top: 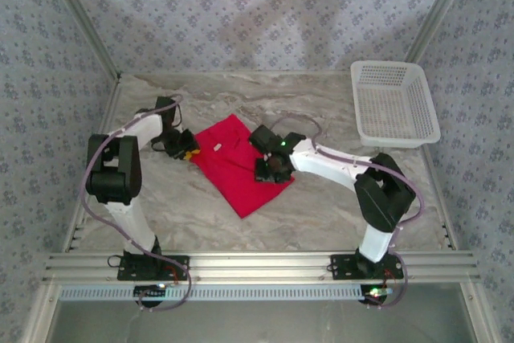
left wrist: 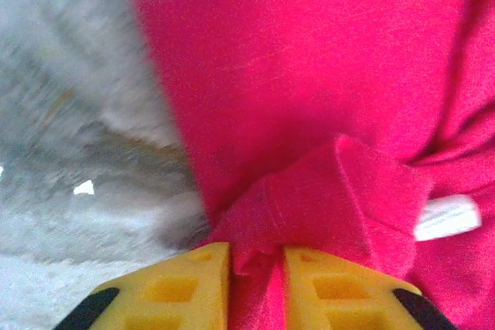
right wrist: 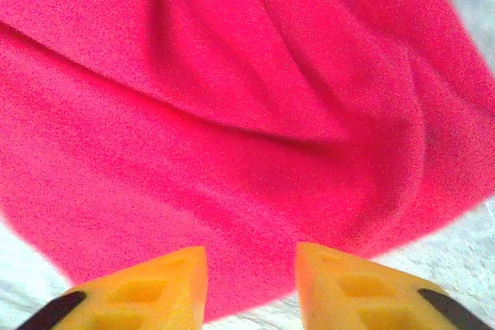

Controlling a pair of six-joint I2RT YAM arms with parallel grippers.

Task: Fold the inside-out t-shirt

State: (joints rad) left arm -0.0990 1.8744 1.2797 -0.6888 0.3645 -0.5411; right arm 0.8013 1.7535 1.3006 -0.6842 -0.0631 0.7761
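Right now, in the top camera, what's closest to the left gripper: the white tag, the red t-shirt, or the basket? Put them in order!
1. red t-shirt: its left corner is at the left gripper.
2. white tag: on the shirt, just to the right.
3. white basket: far back right corner.

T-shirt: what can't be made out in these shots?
- t-shirt right side: top view, right arm covers it.
- tag print: left wrist view, blurred.
- left claw grip: left wrist view, a fold fills it; clamped or loose, cannot tell.
- t-shirt outline: right wrist view, cut off by frame edges.
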